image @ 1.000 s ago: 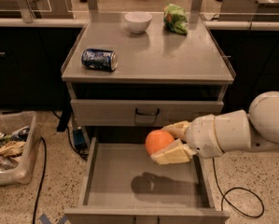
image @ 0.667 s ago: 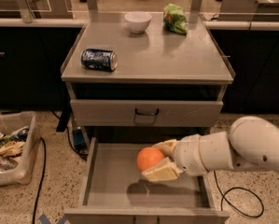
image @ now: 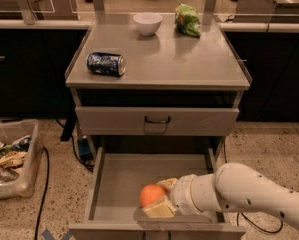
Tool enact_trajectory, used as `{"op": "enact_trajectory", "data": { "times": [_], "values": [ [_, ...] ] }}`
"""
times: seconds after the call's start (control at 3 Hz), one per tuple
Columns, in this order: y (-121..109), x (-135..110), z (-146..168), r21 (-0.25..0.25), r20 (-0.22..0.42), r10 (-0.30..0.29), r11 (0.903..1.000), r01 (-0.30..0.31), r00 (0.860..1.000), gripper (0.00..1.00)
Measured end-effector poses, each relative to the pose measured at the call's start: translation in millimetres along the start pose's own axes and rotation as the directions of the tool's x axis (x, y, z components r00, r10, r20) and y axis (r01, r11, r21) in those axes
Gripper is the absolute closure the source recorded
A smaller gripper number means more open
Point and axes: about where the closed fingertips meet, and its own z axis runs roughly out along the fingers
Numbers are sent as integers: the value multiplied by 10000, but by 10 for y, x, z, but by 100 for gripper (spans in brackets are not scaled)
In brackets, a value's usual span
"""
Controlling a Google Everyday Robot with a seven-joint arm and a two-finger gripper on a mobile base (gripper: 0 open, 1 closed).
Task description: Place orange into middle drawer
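Note:
The orange (image: 150,194) is round and bright, held low inside the open middle drawer (image: 120,176), near its front edge and just above or on the grey floor. My gripper (image: 161,197) comes in from the right on a white arm and is shut on the orange, with one cream finger (image: 159,209) below and in front of it and the other behind it. The drawer is pulled out under the closed grey drawer front with a black loop handle (image: 157,120).
On the cabinet top stand a white bowl (image: 147,23), a green snack bag (image: 187,19) and a blue soda can (image: 106,63) on its side. A clear bin of litter (image: 9,159) sits on the floor at left. A black cable (image: 41,189) lies beside it.
My gripper has carried the orange down and to the left, from above the drawer's right side to low inside the drawer near its front.

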Motion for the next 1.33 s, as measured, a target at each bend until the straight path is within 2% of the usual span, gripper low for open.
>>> {"op": "enact_trajectory", "data": {
  "times": [0.33,0.67,1.0,1.33],
  "values": [
    [-386,96,267,618,-379,231,9979,-207,9990,100],
    [-1026,21,340,1100,-307,393,9933,-357,9988,100],
    [-1019,26,344,1086,-316,394,9934,-357,9987,100],
    [-1115,96,514,1397,-716,344,9899,-241,9968,100]
  ]
}}
